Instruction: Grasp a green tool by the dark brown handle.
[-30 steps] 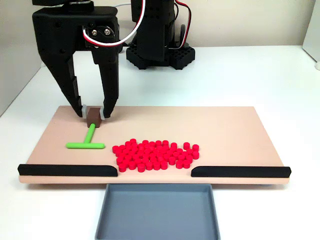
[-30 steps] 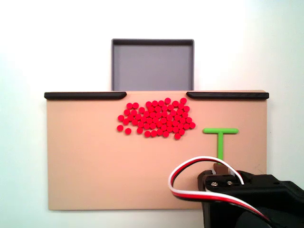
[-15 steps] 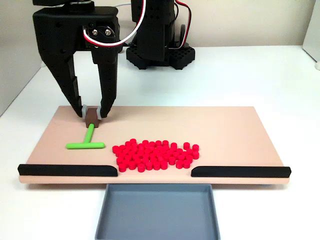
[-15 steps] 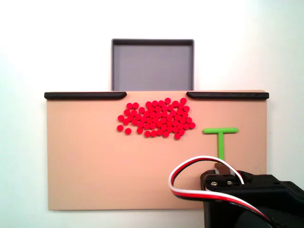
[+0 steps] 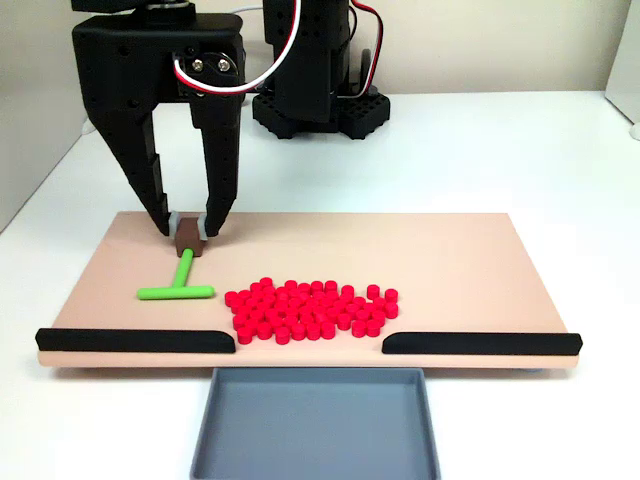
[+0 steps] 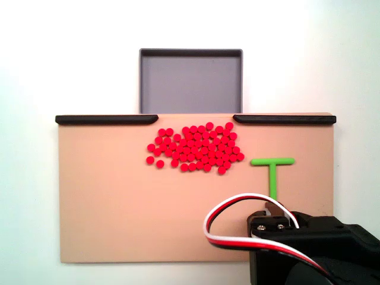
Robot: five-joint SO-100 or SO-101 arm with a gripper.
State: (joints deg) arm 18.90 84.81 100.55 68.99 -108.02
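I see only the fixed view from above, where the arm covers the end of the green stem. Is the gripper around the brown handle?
Observer: Yes. In the fixed view from the front, the gripper has one fingertip on each side of the dark brown handle.
Operator: Is the tool lifted?
Observer: I cannot tell for sure; the green tool looks to lie on the board, crossbar toward the front.
Operator: Is the red pile near the fingers?
Observer: No. The red cylinders lie apart, right of the crossbar in that view.
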